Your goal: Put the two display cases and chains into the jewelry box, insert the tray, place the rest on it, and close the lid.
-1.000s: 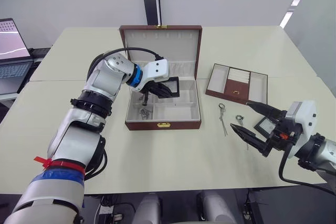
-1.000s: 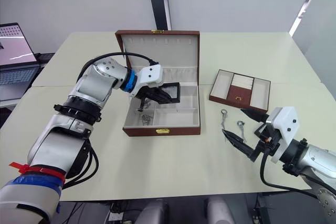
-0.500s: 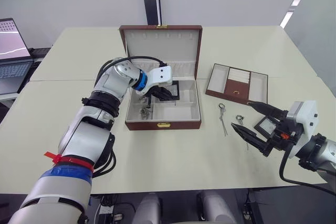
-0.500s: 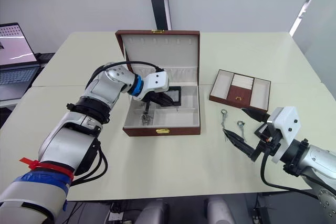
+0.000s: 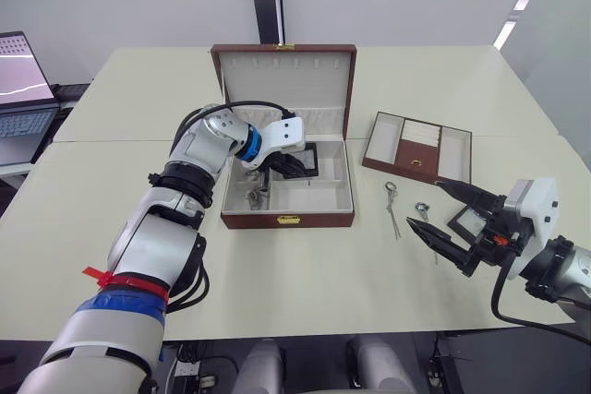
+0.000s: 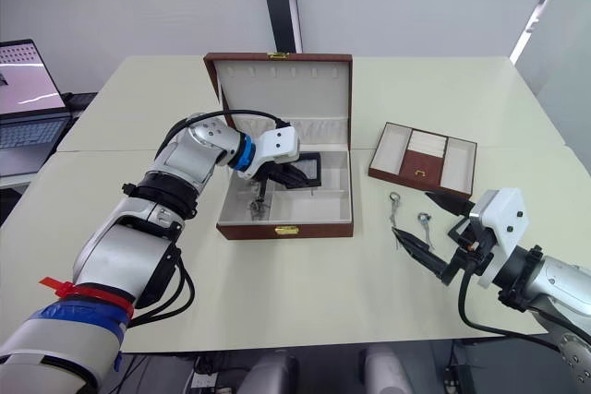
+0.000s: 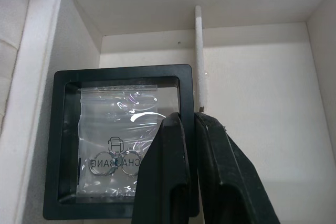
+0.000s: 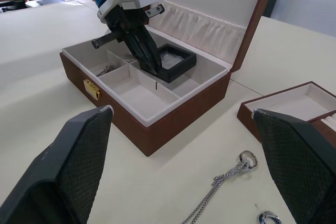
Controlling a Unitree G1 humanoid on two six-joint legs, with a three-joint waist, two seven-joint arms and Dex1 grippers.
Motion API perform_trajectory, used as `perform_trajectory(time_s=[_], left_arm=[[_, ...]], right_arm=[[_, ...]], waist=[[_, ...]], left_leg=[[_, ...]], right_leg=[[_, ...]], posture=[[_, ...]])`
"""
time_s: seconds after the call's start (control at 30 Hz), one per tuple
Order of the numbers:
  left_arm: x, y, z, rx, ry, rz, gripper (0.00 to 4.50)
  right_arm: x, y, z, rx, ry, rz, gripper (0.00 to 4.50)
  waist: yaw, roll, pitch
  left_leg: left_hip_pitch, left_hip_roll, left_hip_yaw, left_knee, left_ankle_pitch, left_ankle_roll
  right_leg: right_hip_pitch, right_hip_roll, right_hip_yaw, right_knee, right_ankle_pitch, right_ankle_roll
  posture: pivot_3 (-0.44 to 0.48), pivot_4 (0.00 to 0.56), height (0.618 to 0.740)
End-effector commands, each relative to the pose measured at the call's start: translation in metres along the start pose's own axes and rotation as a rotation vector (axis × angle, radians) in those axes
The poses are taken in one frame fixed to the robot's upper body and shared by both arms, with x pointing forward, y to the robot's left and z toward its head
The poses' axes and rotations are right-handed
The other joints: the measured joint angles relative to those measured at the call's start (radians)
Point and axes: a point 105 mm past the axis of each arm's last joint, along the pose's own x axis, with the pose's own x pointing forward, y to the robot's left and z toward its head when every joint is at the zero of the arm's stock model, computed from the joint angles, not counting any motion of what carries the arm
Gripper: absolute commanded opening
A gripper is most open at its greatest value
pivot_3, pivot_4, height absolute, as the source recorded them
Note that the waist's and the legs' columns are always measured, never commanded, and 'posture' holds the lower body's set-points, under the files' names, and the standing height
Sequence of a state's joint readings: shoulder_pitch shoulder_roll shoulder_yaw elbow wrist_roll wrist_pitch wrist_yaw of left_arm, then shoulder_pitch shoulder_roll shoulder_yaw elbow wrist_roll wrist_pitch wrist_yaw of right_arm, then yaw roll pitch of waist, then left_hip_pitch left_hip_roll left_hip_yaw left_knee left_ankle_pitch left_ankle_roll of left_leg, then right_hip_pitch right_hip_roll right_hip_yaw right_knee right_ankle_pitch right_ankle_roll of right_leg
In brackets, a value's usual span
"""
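A laptop (image 5: pixel 20 89) sits off the bench's left edge. The left gripper (image 5: pixel 294 165) reaches into the open jewelry box (image 5: pixel 287 220), which stands at mid-bench with its lid (image 5: pixel 283 78) upright toward the far edge. Its jaws are pressed together on the edge of a black display case (image 7: pixel 115 140) lying flat in a rear compartment, a small plastic bag of rings behind its window. A chain (image 5: pixel 256 198) lies in the box's front left compartment. Right of the box, the tray (image 5: pixel 416 146) rests near the right edge. In front of it two chains (image 5: pixel 392 207) lie on the bench. The right gripper (image 5: pixel 452 219) hovers beside them near the front right corner, jaws spread wide and empty. A second display case (image 5: pixel 469 221) lies under it.
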State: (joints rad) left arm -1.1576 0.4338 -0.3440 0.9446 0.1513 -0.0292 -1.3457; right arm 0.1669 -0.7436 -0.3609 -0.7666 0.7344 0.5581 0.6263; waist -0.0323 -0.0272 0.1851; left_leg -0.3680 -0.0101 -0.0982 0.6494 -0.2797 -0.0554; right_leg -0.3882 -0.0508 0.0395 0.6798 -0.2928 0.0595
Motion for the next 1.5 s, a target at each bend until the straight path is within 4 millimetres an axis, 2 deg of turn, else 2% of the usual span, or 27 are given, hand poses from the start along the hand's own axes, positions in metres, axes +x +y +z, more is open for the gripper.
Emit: perform_trajectory(time_s=[0.03, 0.07, 0.3, 0.43, 0.47, 0.6, 0.7, 0.87, 1.0, 1.07, 1.27, 1.33, 1.5], left_arm=[[-0.007, 0.008, 0.017, 0.034, -0.051, 0.030, 0.67], [-0.007, 0.008, 0.018, 0.033, -0.053, 0.032, 0.87], [-0.011, 0.011, 0.028, 0.019, -0.117, 0.038, 3.04], [-0.026, 0.013, 0.035, -0.040, -0.213, 0.048, 4.23], [-0.037, 0.010, 0.034, -0.075, -0.267, 0.051, 4.45], [-0.074, -0.007, 0.031, -0.194, -0.408, 0.060, 4.45], [-0.091, -0.021, 0.028, -0.250, -0.426, 0.102, 4.45], [-0.128, -0.041, -0.004, -0.428, -0.408, 0.285, 4.45], [-0.162, -0.062, -0.041, -0.595, -0.387, 0.481, 4.45], [-0.169, -0.069, -0.051, -0.626, -0.366, 0.554, 4.45], [-0.197, -0.101, -0.101, -0.737, -0.279, 0.858, 4.45], [-0.205, -0.105, -0.111, -0.754, -0.274, 0.952, 4.45], [-0.214, -0.133, -0.136, -0.801, -0.205, 1.117, 4.45]], right_arm=[[-0.001, 0.003, 0.009, -0.029, -0.025, 0.003, 4.50], [-0.001, 0.003, 0.009, -0.029, -0.024, 0.003, 4.50], [-0.003, 0.000, 0.008, -0.028, -0.018, 0.002, 4.50], [-0.008, -0.008, 0.004, -0.018, -0.002, -0.007, 4.50], [-0.012, -0.014, 0.002, -0.008, 0.004, -0.022, 4.50], [-0.023, -0.034, -0.009, 0.029, 0.024, -0.075, 4.50], [-0.031, -0.045, -0.017, 0.044, 0.042, -0.107, 4.50], [-0.052, -0.076, -0.031, 0.077, 0.057, -0.230, 4.50], [-0.072, -0.097, -0.054, 0.123, 0.092, -0.332, 4.50], [-0.077, -0.104, -0.059, 0.131, 0.096, -0.358, 4.50], [-0.089, -0.128, -0.076, 0.135, 0.121, -0.440, 4.50], [-0.091, -0.133, -0.082, 0.133, 0.141, -0.440, 4.50], [-0.094, -0.150, -0.087, 0.129, 0.155, -0.456, 4.50]], waist=[[0.000, 0.000, 0.000], [0.000, 0.000, 0.000], [0.000, 0.000, 0.000], [-0.001, 0.000, 0.000], [-0.001, 0.000, 0.000], [-0.019, 0.001, 0.000], [-0.017, 0.001, 0.000], [-0.013, 0.001, 0.000], [-0.010, 0.001, -0.001], [-0.005, 0.001, -0.001], [0.000, 0.001, -0.001], [0.001, 0.001, -0.001], [0.000, 0.001, -0.001]], left_leg=[[0.000, 0.000, 0.000, 0.000, 0.000, 0.000], [0.000, 0.000, 0.000, 0.000, 0.000, 0.000], [0.000, 0.000, 0.000, 0.000, 0.000, 0.000], [0.000, 0.000, 0.000, 0.000, 0.000, 0.000], [0.000, 0.000, 0.000, 0.000, 0.000, 0.000], [0.001, 0.001, 0.001, -0.001, 0.000, 0.000], [0.002, 0.002, 0.000, -0.002, 0.000, 0.000], [0.002, 0.002, 0.000, -0.001, 0.000, 0.000], [0.003, 0.002, 0.001, -0.002, 0.000, 0.000], [0.003, 0.003, 0.001, -0.002, 0.000, 0.000], [0.004, 0.003, 0.002, -0.002, 0.000, 0.000], [0.004, 0.003, 0.002, -0.002, 0.000, 0.000], [0.004, 0.003, 0.003, -0.002, 0.000, 0.000]], right_leg=[[0.000, 0.000, 0.000, 0.000, 0.000, 0.000], [0.000, 0.000, 0.000, 0.000, 0.000, 0.000], [0.000, 0.000, 0.000, 0.000, 0.000, 0.000], [0.000, 0.000, 0.000, 0.000, 0.000, 0.000], [0.000, 0.000, 0.000, 0.000, 0.000, 0.000], [0.000, 0.000, 0.001, 0.000, 0.000, 0.000], [0.000, 0.001, 0.001, 0.000, 0.000, 0.000], [0.001, 0.000, 0.002, 0.000, 0.000, 0.000], [0.001, 0.000, 0.002, 0.000, 0.000, 0.000], [0.001, -0.001, 0.002, 0.000, 0.000, 0.000], [0.002, -0.003, 0.003, 0.000, 0.000, 0.000], [0.002, -0.003, 0.003, 0.000, 0.000, 0.000], [0.002, -0.003, 0.004, 0.000, 0.000, 0.000]], posture=[[0.000, 0.150, 0.740], [0.000, 0.150, 0.740], [0.000, 0.150, 0.740], [0.000, 0.150, 0.740], [0.000, 0.150, 0.740], [0.000, 0.150, 0.740], [0.000, 0.150, 0.740], [0.000, 0.150, 0.740], [0.000, 0.150, 0.740], [0.000, 0.150, 0.740], [0.000, 0.150, 0.740], [0.000, 0.150, 0.740], [0.000, 0.150, 0.740]])
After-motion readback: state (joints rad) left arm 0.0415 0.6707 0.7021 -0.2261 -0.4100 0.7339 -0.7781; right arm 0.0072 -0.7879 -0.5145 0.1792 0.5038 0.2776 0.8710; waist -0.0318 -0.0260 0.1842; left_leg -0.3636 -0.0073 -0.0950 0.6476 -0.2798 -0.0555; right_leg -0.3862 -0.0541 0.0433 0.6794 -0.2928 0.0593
